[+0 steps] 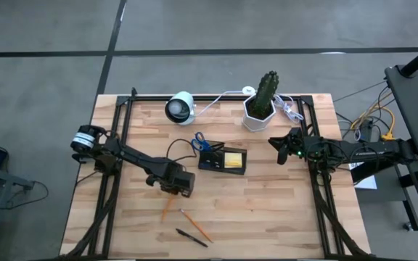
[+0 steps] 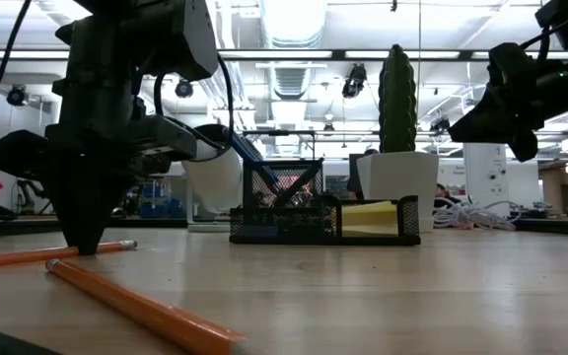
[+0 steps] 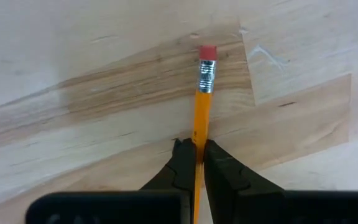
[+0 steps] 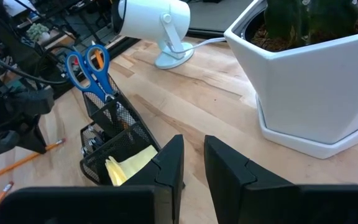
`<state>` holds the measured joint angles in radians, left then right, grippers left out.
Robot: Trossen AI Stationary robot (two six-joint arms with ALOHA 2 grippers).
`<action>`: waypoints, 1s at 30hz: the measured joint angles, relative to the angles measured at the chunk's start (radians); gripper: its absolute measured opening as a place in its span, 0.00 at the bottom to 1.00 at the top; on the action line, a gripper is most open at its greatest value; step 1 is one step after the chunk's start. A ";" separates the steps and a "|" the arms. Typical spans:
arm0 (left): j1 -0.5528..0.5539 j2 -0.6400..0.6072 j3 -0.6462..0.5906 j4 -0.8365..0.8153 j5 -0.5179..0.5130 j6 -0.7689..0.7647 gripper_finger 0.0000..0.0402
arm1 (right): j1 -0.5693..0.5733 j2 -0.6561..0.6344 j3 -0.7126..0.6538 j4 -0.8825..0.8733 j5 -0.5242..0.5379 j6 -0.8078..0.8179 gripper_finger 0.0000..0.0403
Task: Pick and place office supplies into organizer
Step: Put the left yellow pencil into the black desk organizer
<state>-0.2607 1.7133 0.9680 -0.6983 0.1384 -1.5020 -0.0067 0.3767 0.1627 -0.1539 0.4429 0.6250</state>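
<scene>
Left gripper (image 3: 194, 163) down on the table, fingers shut above an orange pencil (image 3: 202, 102) whose long axis runs straight out from under them, eraser end ahead; organizer (image 1: 223, 161) near, toward the idle, slightly parted right gripper (image 1: 284, 147).

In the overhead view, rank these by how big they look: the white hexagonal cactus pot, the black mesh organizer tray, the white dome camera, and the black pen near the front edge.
1. Black mesh organizer tray
2. White hexagonal cactus pot and white dome camera: too alike to rank
3. Black pen: long but very thin, smallest in area
</scene>
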 joint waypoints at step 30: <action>-0.001 -0.143 0.006 0.001 0.036 0.201 0.00 | 0.000 -0.001 0.000 0.001 0.002 0.001 0.13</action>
<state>-0.2615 1.5703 0.9741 -0.6971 0.1745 -1.3014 -0.0067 0.3755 0.1627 -0.1532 0.4450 0.6265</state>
